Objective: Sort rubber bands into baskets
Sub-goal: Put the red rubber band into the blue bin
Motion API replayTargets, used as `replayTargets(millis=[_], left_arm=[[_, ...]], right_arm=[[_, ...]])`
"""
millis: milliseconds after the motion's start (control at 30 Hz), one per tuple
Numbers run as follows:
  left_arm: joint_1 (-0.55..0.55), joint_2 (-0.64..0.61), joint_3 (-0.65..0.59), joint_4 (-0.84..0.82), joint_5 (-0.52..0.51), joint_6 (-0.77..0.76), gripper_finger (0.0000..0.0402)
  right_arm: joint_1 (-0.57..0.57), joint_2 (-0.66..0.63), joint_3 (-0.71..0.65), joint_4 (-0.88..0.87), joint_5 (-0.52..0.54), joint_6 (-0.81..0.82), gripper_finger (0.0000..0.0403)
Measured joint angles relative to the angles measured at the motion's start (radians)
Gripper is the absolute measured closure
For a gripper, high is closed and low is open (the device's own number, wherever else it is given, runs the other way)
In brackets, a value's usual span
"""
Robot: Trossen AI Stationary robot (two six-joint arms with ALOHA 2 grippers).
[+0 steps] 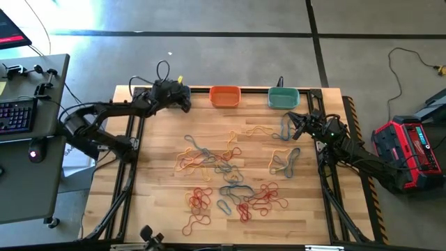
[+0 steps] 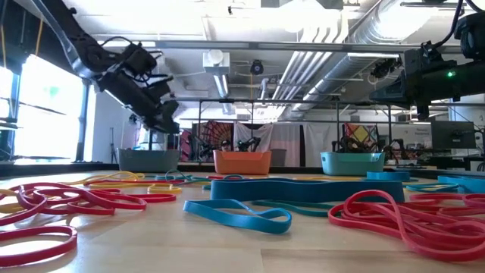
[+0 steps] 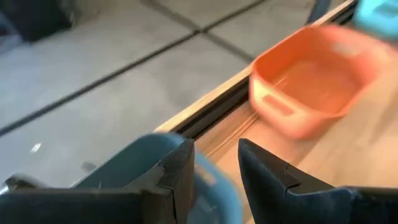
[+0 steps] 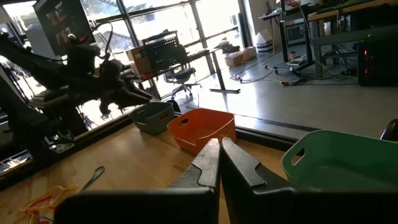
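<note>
Over the grey-blue basket [image 2: 149,159] at the table's far left corner hovers the left gripper [image 2: 165,121], its fingers parted with nothing visible between them. Next along the far edge sit the orange basket [image 1: 224,96] and the teal-green basket [image 1: 283,97]. Across the middle of the table [image 1: 157,174] lie the rubber bands [image 1: 230,174], tangled: light, floppy and likely to snag neighbours, so pinching one free strand at a loop's edge seems best. Farthest right, the right gripper [image 1: 295,125] rests closed and empty beside the teal-green basket.
</note>
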Motion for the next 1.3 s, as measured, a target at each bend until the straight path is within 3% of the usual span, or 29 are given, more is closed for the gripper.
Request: replayTargets(millis=[133,400,667,967,1100,1300], left_arm=[[-0.044,-0.033,-0.084,0.167,0.012,-0.005,0.0284],[-0.195,-0.123,-0.208,0.281,0.014,0.019,0.0284],[-0.359,-0.144,-0.284,0.387,0.123,0.013,0.0284],[-0.495,-0.144,-0.287,0.397,0.127,0.018,0.0284],[-0.545,-0.144,-0.287,0.394,0.178,0.018,0.0284],[-0.628,-0.144,-0.287,0.305,0.190,0.009,0.0284]], right_arm=[[0.000,0.000,0.000,0.000,0.000,0.000,0.0402],[0.000,0.000,0.000,0.000,0.000,0.000,0.0402],[0.000,0.000,0.000,0.000,0.000,0.000,0.0402],[0.000,0.000,0.000,0.000,0.000,0.000,0.0402],[0.000,0.000,0.000,0.000,0.000,0.000,0.0402],[0.000,0.000,0.000,0.000,0.000,0.000,0.0402]])
